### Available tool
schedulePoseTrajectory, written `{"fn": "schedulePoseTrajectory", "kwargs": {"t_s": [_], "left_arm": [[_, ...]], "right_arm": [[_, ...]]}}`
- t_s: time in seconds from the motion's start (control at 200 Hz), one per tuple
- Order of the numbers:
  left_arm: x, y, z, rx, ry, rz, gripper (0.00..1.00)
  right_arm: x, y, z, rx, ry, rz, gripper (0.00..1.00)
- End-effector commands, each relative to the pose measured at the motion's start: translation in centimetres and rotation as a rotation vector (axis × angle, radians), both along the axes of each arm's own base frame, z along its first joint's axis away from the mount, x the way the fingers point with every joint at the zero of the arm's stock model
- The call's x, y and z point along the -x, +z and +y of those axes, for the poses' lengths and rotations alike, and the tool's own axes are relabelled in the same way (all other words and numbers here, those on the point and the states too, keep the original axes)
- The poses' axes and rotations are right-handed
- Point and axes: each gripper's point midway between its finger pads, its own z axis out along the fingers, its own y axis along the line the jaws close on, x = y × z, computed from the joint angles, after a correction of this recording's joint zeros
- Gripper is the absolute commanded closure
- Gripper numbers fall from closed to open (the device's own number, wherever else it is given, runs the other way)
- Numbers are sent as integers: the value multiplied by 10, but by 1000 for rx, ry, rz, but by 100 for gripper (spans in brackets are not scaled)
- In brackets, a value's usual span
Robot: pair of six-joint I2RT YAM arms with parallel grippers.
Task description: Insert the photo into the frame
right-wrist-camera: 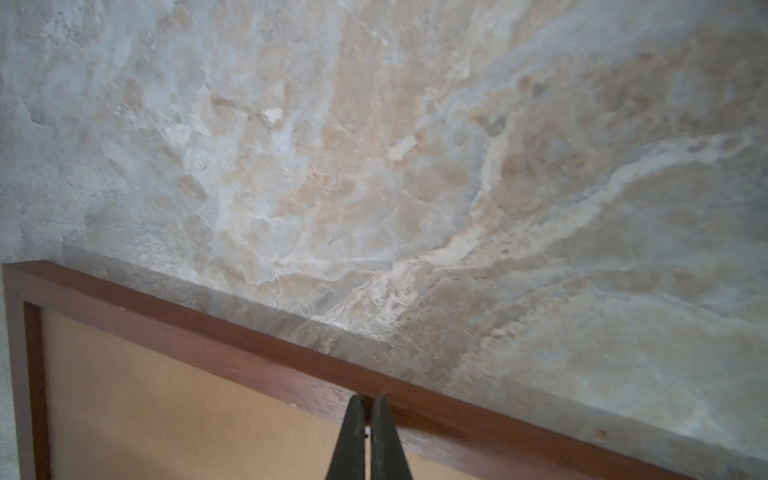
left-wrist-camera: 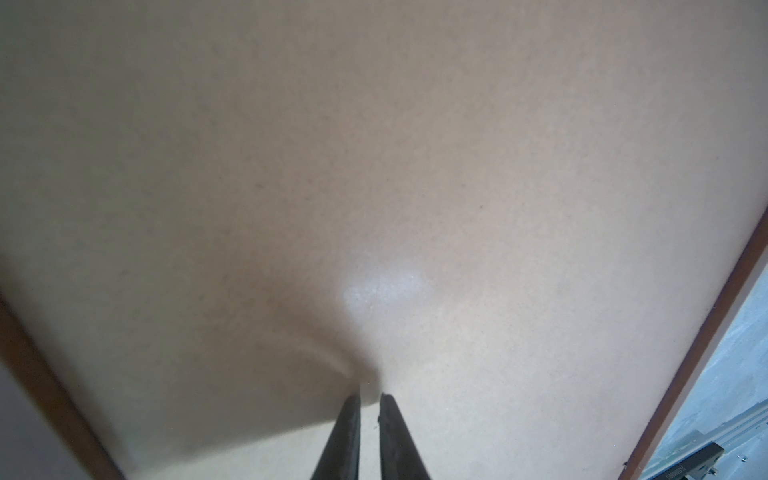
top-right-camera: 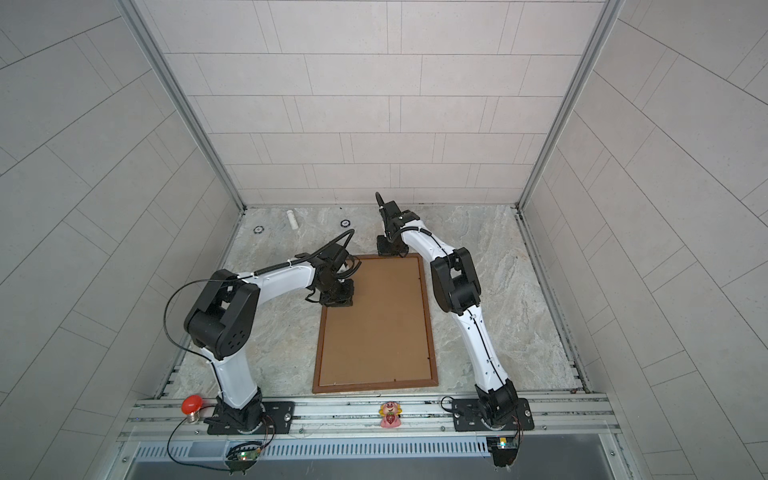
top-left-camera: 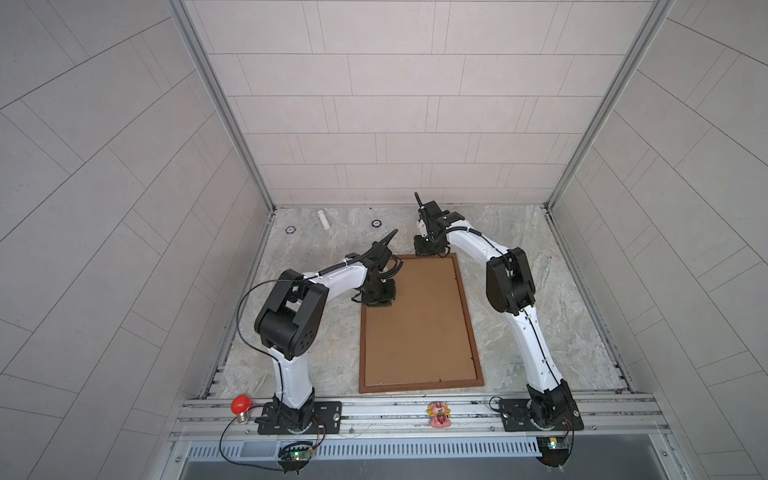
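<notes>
The frame lies flat on the marble table, a thin dark-brown wooden rectangle filled by a plain brown backing board. The photo is hidden. My left gripper points down onto the board near the frame's far left side. In the left wrist view its fingertips rest on the board with only a narrow slit between them and nothing in it. My right gripper is shut, its tips on the frame's far rail.
A white cylinder and two small dark rings lie at the table's back left. A red bulb and a pink toy sit on the front metal rail. Tiled walls enclose three sides.
</notes>
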Motion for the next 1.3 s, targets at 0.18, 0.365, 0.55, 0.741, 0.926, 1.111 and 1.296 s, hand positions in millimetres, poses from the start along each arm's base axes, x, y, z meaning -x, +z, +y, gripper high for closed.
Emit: {"fn": "schedulePoseTrajectory", "kwargs": {"t_s": [0.18, 0.365, 0.55, 0.741, 0.926, 1.111, 1.296], "left_arm": [[4, -2, 1, -9, -4, 8, 84], [4, -4, 1, -9, 8, 10, 84], [2, -4, -1, -6, 5, 7, 84], [2, -4, -1, -5, 5, 8, 84], [2, -3, -1, -5, 7, 6, 84], [2, -3, -1, -4, 5, 5, 84], [3, -4, -1, -4, 3, 8, 84]], "right_arm": [[27, -24, -8, 78, 12, 84, 100], [31, -23, -7, 74, 15, 84, 100], [34, -22, -6, 71, 20, 87, 100], [34, -21, -8, 76, 16, 84, 100], [36, -24, -10, 85, 15, 91, 100], [36, -24, -14, 100, 9, 86, 100], [35, -22, -15, 102, 9, 82, 100]]}}
